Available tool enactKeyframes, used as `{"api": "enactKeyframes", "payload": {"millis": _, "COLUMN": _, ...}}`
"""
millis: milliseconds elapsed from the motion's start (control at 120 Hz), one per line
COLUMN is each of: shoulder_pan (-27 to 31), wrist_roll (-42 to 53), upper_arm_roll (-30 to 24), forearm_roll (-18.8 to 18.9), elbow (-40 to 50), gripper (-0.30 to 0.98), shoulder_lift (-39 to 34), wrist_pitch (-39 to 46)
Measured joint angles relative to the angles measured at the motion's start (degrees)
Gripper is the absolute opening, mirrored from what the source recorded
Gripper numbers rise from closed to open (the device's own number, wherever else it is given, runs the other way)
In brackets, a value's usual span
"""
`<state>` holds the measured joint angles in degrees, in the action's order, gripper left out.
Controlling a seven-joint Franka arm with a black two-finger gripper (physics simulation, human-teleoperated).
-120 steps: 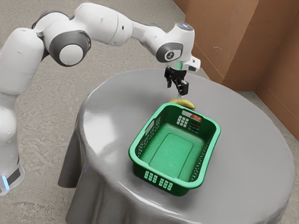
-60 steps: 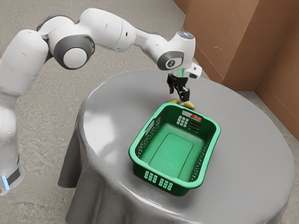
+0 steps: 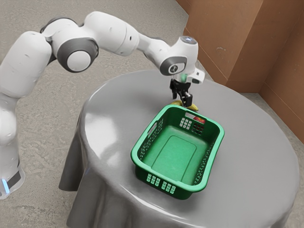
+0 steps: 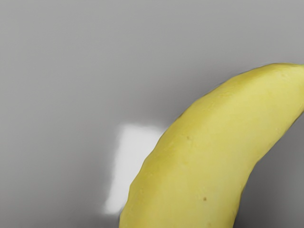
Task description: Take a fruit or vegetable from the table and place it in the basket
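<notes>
Gray tbl (image 3: 107, 128), grn bskt (image 3: 164, 177), banana (image 4: 204, 152), red obj (image 3: 200, 119)

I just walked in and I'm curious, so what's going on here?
My open gripper is down at a banana on the grey table, beside the green basket. The banana isn't in the basket yet; I'm probably about to grasp it. Something red shows through openings in the basket's wall.
</notes>
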<state>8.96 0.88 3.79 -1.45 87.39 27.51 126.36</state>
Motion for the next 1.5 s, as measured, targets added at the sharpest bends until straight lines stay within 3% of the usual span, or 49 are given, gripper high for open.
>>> {"api": "enactKeyframes", "payload": {"millis": 83, "shoulder_pan": 0.05, "wrist_roll": 0.04, "upper_arm_roll": -0.01, "forearm_roll": -0.05, "elbow": 0.00, "gripper": 0.62, "shoulder_lift": 0.18, "wrist_pitch": 0.09}}
{"api": "enactKeyframes", "payload": {"millis": 233, "shoulder_pan": 0.39, "wrist_roll": -0.03, "upper_arm_roll": -0.02, "forearm_roll": -0.17, "elbow": 0.00, "gripper": 0.47, "shoulder_lift": 0.22, "wrist_pitch": 0.20}}
{"api": "enactKeyframes", "payload": {"millis": 417, "shoulder_pan": 0.45, "wrist_roll": -0.20, "upper_arm_roll": -0.09, "forearm_roll": -0.64, "elbow": 0.00, "gripper": 0.44, "shoulder_lift": 0.26, "wrist_pitch": 0.77}}
{"api": "enactKeyframes", "payload": {"millis": 583, "shoulder_pan": 0.51, "wrist_roll": -0.39, "upper_arm_roll": -0.10, "forearm_roll": -0.79, "elbow": 0.00, "gripper": 0.23, "shoulder_lift": 0.17, "wrist_pitch": 1.57}}
{"api": "enactKeyframes", "payload": {"millis": 833, "shoulder_pan": 0.93, "wrist_roll": -0.92, "upper_arm_roll": -0.05, "forearm_roll": -1.14, "elbow": -0.01, "gripper": 0.19, "shoulder_lift": -0.55, "wrist_pitch": 2.56}}
{"api": "enactKeyframes", "payload": {"millis": 1017, "shoulder_pan": 0.92, "wrist_roll": -0.90, "upper_arm_roll": 0.93, "forearm_roll": -0.82, "elbow": 0.09, "gripper": 0.16, "shoulder_lift": -7.69, "wrist_pitch": 2.83}}
{"api": "enactKeyframes", "payload": {"millis": 1217, "shoulder_pan": -1.90, "wrist_roll": -1.08, "upper_arm_roll": 0.81, "forearm_roll": -4.36, "elbow": 8.09, "gripper": 0.16, "shoulder_lift": -24.31, "wrist_pitch": 2.75}}
{"api": "enactKeyframes", "payload": {"millis": 1500, "shoulder_pan": -10.48, "wrist_roll": -2.18, "upper_arm_roll": -0.40, "forearm_roll": -10.92, "elbow": 11.70, "gripper": 0.16, "shoulder_lift": -24.74, "wrist_pitch": 2.86}}
